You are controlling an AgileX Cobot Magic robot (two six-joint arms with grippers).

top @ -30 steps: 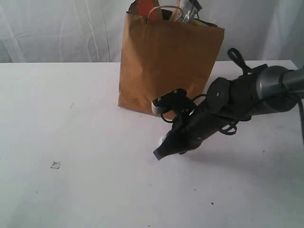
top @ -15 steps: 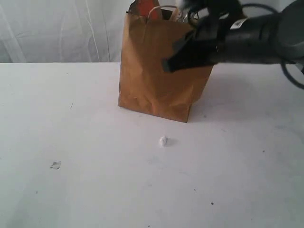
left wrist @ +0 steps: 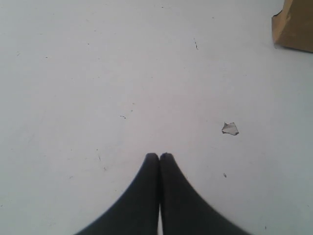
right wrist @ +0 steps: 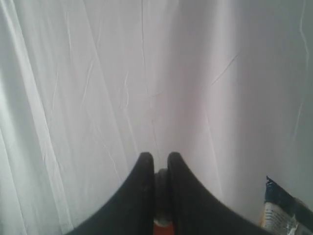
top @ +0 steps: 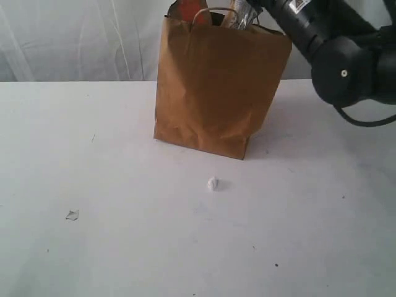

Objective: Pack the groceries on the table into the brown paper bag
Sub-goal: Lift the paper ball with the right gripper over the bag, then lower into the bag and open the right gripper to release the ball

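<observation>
Both closed, left gripper [left wrist: 159,155] idle, I'd bring my right gripper [right wrist: 156,159] over the far brown paper bag [top: 216,86], sparing its handles [top: 206,12].

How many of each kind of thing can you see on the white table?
Brown paper bag: 1
Packs poking out of it: 2, orange-marked pouch, dark-blue-and-white packet
White crumb: 1
Pale scrap: 1
Total: 5
</observation>
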